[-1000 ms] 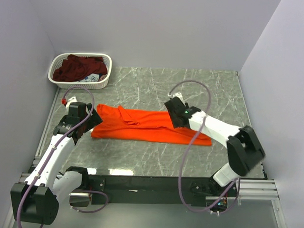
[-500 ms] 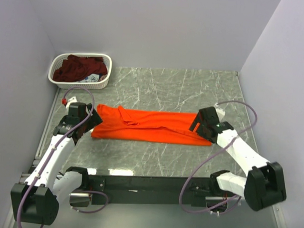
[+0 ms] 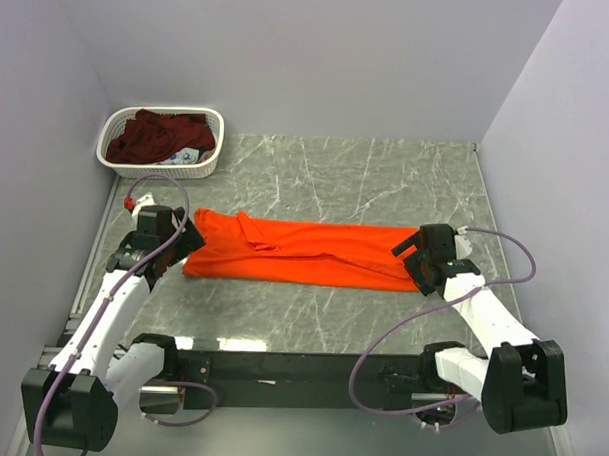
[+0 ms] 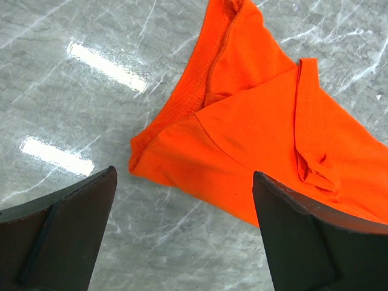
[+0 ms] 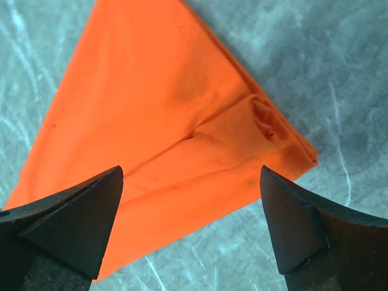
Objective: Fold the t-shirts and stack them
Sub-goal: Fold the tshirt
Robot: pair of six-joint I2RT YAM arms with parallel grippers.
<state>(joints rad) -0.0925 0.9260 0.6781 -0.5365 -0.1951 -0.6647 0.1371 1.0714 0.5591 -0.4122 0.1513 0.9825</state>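
The grey marble-patterned table carries two t-shirts and one basket, and two white-and-black arms reach in from its near edge.

The orange t-shirt is the largest thing on it. It is plain and bright, and folded into one long flat strip. The strip lies across the middle of the table, parallel to the near edge and somewhat closer to that edge than to the far one. The left end shows a ribbed collar band and stitched hems. The right end has a corner with a small puckered fold.

The white lattice basket stands in the far left corner. The dark maroon t-shirt lies crumpled inside it and fills most of it. A pale item with dark marks shows beside the maroon cloth in the basket, but the marks are too small to read.

The left gripper is over the strip's left end. Its jaws are wide apart and hold nothing. The right gripper is over the right corner, also spread wide and holding nothing. The left one is clear of the cloth; it cannot be told whether the right one touches it.
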